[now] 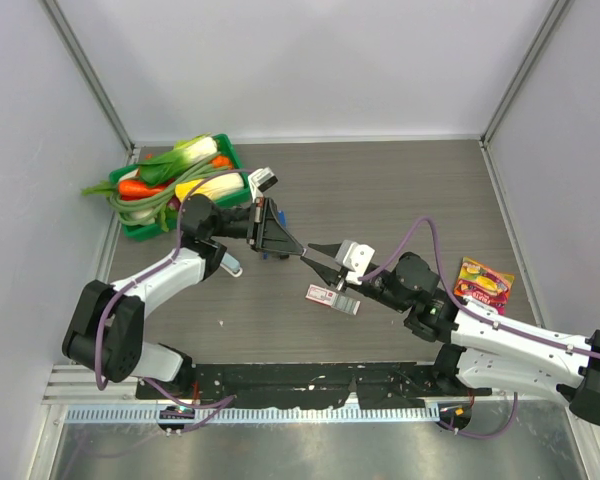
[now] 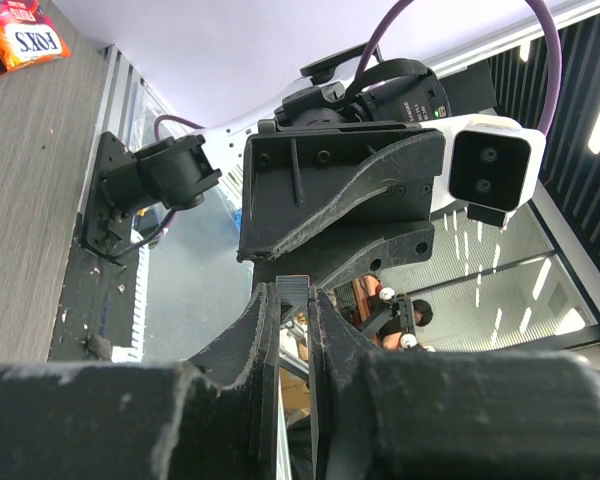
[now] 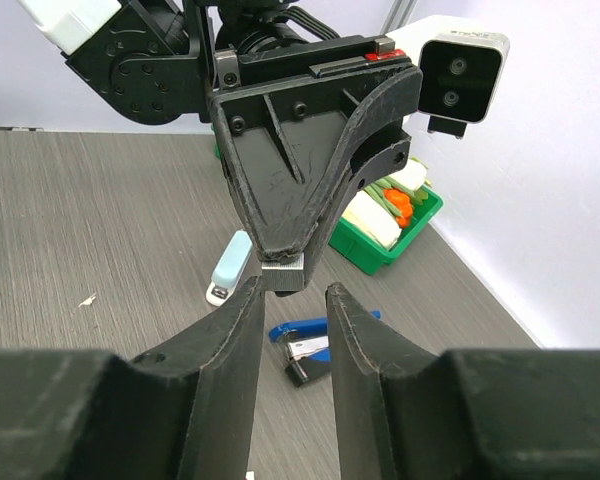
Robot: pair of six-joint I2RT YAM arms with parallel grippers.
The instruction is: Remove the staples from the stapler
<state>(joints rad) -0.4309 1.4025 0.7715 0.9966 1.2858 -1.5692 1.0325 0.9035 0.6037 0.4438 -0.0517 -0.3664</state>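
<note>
Right wrist view gives you the relation that matters. The stapler (image 3: pixel 308 340) lies open on the table, low and just beyond the right gripper (image 3: pixel 292 300). Its long axis runs across that gripper's line of reach rather than along it (you see it side-on, a blue arm with a pale rail beside it). In the scene that puts it left of the right gripper and almost directly under the left gripper (image 3: pixel 278 256), so the left arm is the nearer one.

The right gripper's fingers stand apart with nothing between them. The left gripper's fingers are pinched together on a small silvery block (image 3: pixel 282 276), which I judge to be the staple strip. It hangs clear above the table, just off the right gripper's parted tips; you cannot tell from here whether it already sits inside that gap.

A pale-blue oblong (image 3: pixel 228 268) rests on the table left of the stapler and apart from it, so do not mistake one for the other. Neither gripper touches the stapler itself. Any move back to it goes down and left from where the two grippers meet.
</note>
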